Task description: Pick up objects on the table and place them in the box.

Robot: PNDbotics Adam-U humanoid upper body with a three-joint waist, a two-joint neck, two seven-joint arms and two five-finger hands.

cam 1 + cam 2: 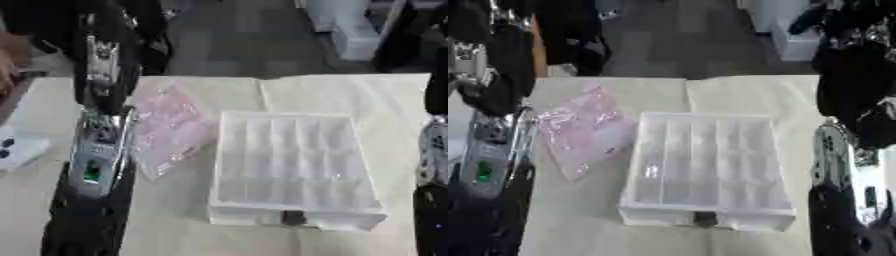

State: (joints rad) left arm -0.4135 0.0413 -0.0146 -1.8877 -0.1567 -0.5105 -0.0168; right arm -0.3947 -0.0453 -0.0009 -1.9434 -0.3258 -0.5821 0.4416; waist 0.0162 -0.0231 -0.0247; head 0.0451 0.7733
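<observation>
We saw a white compartmented box (293, 172) lying flat at the frame's centre, its cells apparently empty. A crumpled pinkish transparent bag (171, 129) lay just left, touching it.

The box (296, 172) is sitting on the counter (376, 95), a little toward 3 o'clock of the middle, with its grid of compartments facing up. A crinkled plastic bag (171, 130) is lying just beside it at 9 o'clock, its edge close to the box's wall. The left arm (98, 150) is stretching along the counter at 9 o'clock of the bag. The right arm (842, 175) is standing at 3 o'clock of the box. A small object (17, 150) is lying at the counter's 9 o'clock edge.
</observation>
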